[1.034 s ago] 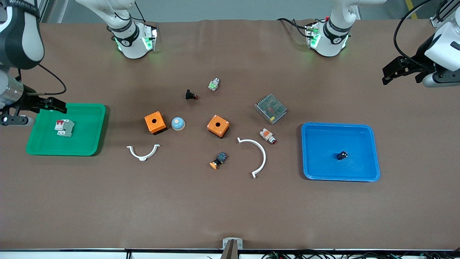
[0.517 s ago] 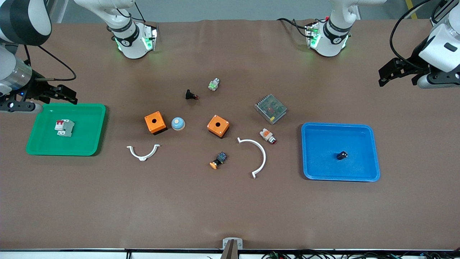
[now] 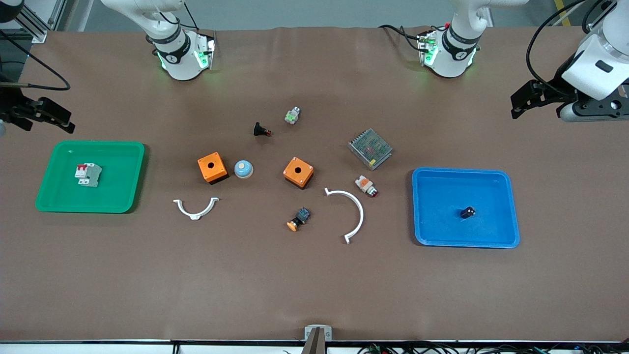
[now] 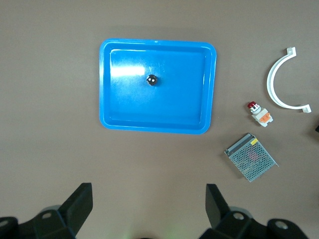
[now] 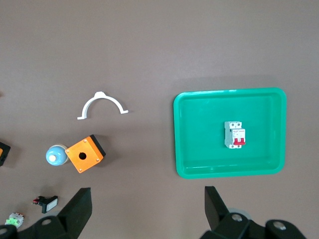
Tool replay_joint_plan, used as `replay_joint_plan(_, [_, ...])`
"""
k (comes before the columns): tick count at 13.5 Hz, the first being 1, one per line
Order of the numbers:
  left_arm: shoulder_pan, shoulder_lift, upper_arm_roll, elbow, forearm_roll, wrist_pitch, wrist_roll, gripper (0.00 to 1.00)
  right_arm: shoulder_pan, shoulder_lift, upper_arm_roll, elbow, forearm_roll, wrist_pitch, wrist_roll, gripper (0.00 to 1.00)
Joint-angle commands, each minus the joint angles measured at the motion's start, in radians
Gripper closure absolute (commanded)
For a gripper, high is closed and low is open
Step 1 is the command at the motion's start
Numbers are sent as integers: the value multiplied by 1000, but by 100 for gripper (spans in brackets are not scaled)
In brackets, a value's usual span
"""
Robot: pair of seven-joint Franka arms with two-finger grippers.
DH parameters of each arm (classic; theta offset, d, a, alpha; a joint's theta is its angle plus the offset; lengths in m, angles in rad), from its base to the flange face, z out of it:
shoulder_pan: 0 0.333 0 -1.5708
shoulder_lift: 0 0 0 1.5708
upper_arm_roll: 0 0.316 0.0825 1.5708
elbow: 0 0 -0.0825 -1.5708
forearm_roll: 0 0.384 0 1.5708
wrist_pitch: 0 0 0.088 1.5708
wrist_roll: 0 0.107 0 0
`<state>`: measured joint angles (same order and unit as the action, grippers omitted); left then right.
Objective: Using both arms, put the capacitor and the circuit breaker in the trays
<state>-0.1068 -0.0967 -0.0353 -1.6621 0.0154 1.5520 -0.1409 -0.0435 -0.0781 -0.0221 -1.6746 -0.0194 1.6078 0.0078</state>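
Capacitor point(image 3: 468, 212) in blue tray point(image 3: 506, 206), circuit breaker point(image 3: 88, 174) in green tray point(image 3: 125, 191); left tool point(image 4: 148, 209) and right tool point(image 5: 148, 211) raised over bench point(image 3: 314, 285), both agape, empty.

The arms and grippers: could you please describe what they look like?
Both arms are white with black joint bands, on bases glowing green. Black cables run along them. The left gripper and right gripper are black, with two blocky fingers each, seen spread apart in the wrist views.

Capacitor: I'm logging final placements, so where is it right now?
The capacitor lies in the blue tray toward the left arm's end of the table, touching none of its walls. The left gripper is up over bare table, not over the tray.
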Motion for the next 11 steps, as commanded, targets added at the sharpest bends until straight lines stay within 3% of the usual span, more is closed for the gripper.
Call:
replay_joint_plan(1, [6, -14, -8, -4, -9, 8, -3, 0, -7, 49, -1, 90, 13, -26, 9, 0])
replay_joint_plan(5, [2, -6, -8, -5, -9, 13, -3, 0, -7, 98, -1, 185, 16, -25, -5, 0])
replay_joint_plan(11, [-1, 3, -9, -2, -9, 34, -3, 0, -6, 103, -1, 185, 16, -17, -2, 0])
